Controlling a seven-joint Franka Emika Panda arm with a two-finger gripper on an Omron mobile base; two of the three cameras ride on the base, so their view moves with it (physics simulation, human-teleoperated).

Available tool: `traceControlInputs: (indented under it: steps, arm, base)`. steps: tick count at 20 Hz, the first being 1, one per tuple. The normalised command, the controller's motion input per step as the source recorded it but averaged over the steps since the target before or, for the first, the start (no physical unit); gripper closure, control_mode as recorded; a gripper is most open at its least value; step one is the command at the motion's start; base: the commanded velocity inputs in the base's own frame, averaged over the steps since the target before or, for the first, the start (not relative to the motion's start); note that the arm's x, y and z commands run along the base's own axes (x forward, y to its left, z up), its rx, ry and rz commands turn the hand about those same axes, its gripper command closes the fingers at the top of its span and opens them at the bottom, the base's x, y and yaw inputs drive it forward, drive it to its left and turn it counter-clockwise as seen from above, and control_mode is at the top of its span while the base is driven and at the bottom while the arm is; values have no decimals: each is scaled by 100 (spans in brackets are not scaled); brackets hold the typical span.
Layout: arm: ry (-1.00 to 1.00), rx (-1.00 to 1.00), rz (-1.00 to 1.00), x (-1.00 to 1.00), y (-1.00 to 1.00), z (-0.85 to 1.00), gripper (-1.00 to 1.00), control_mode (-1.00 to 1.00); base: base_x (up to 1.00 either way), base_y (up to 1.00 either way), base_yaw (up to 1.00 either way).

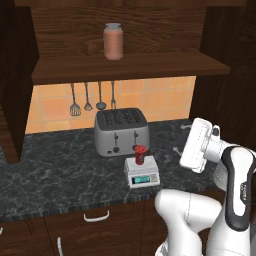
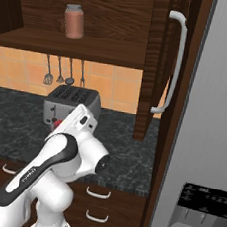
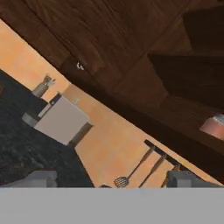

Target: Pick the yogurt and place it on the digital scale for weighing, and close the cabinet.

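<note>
The red yogurt cup [image 1: 140, 155] stands upright on the white digital scale [image 1: 142, 173], in front of the toaster; a sliver of the yogurt [image 2: 58, 124] peeks out beside my hand. My gripper [image 3: 114, 179] is open, its tips wide apart with nothing between them. My hand [image 1: 199, 144] hangs to the right of the scale, apart from it, over the counter. The dark wooden cabinet [image 1: 125, 67] is open, its right door [image 2: 157, 65] swung out with its silver bar handle [image 2: 176, 62] facing me. In the hand view, the cabinet's underside [image 3: 131, 52] shows.
A pinkish-brown jar [image 1: 113, 41] sits on the cabinet shelf. The silver toaster [image 1: 121, 131] stands behind the scale, with utensils [image 1: 92, 97] hung on the tile wall. A pale grey box [image 3: 61, 120] is on the counter. A grey fridge [image 2: 214, 121] rises at the right.
</note>
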Motion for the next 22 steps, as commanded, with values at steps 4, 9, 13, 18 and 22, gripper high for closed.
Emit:
traceControlInputs:
  steps: [4, 9, 13, 18, 22]
  arm:
    - [-51, -19, -55, -24, 1, 59, -100, -100]
    - [-66, -34, -46, -32, 6, 64, -100, -100]
    - [-47, -31, -57, -56, 14, 41, -100, -100]
    - [-28, -9, -59, -79, 1, 9, -100, -100]
    - [-11, 4, -54, -100, 29, 1, -100, -100]
  base:
    - [0, 0, 0]
    - [0, 0, 0]
    - [0, 0, 0]
    - [0, 0, 0]
    - [0, 0, 0]
